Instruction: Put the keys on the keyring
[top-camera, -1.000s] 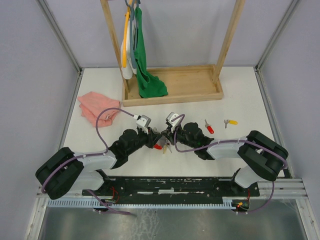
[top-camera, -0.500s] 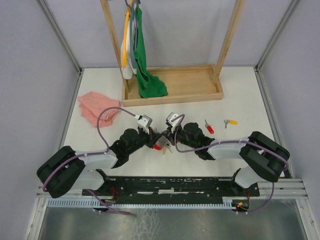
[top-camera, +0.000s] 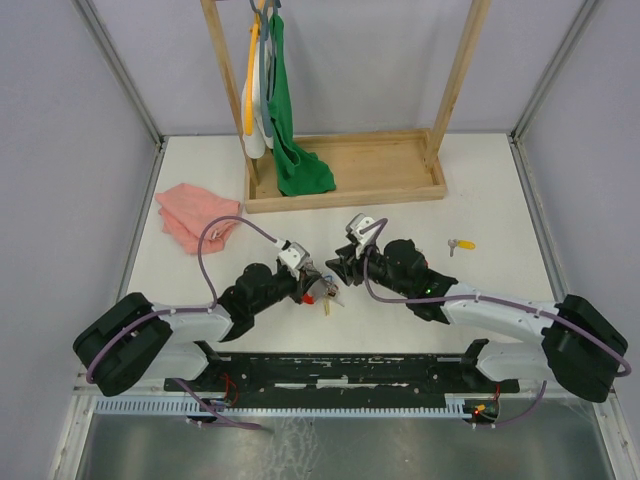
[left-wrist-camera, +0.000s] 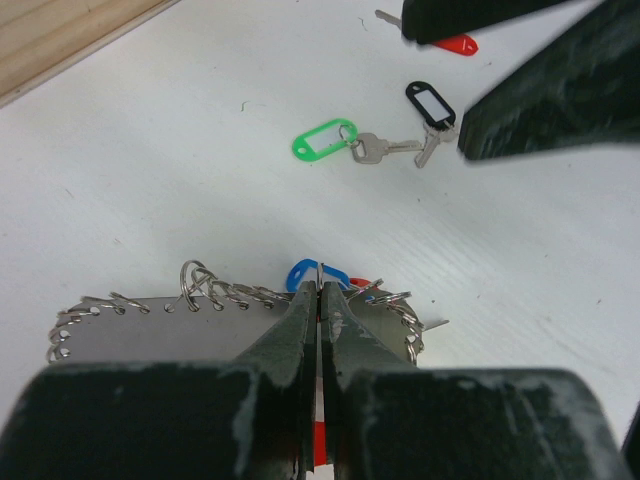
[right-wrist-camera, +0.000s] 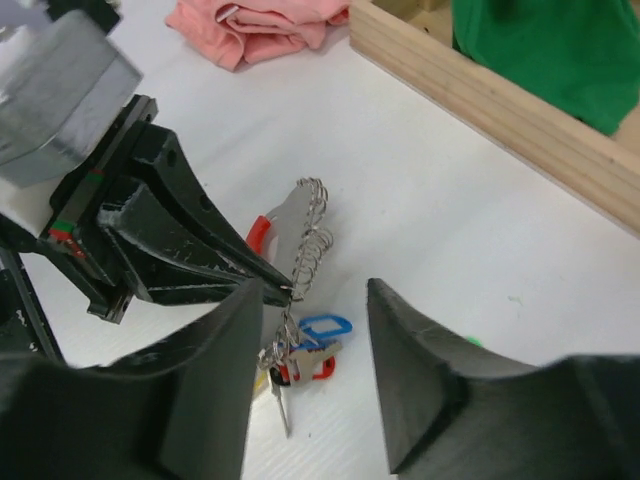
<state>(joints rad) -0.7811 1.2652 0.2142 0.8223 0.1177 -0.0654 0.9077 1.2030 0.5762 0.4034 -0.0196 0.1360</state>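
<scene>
The keyring (right-wrist-camera: 300, 225), a grey band with a red part and small wire rings along its edge, hangs from my left gripper (left-wrist-camera: 320, 290), which is shut on it (top-camera: 308, 283). Under it dangles a bunch of keys (right-wrist-camera: 305, 352) with blue and red tags. My right gripper (right-wrist-camera: 315, 292) stands open, its fingers above and to the right of that bunch without touching it (top-camera: 338, 268). Loose keys lie on the table: a green-tagged one (left-wrist-camera: 325, 141), a black-tagged one (left-wrist-camera: 430, 102), a red-tagged one (left-wrist-camera: 455, 45) partly behind the right fingers, and a yellow-tagged one (top-camera: 462, 243).
A pink cloth (top-camera: 195, 215) lies at the back left. A wooden rack with a tray base (top-camera: 400, 185) stands at the back, with a green cloth (top-camera: 295, 150) and hangers on it. Grey walls close in both sides.
My right gripper has opened and drawn back a little from the keyring; its arm swung right and now covers the red-tagged key from above. The left gripper stays shut on the keyring.
</scene>
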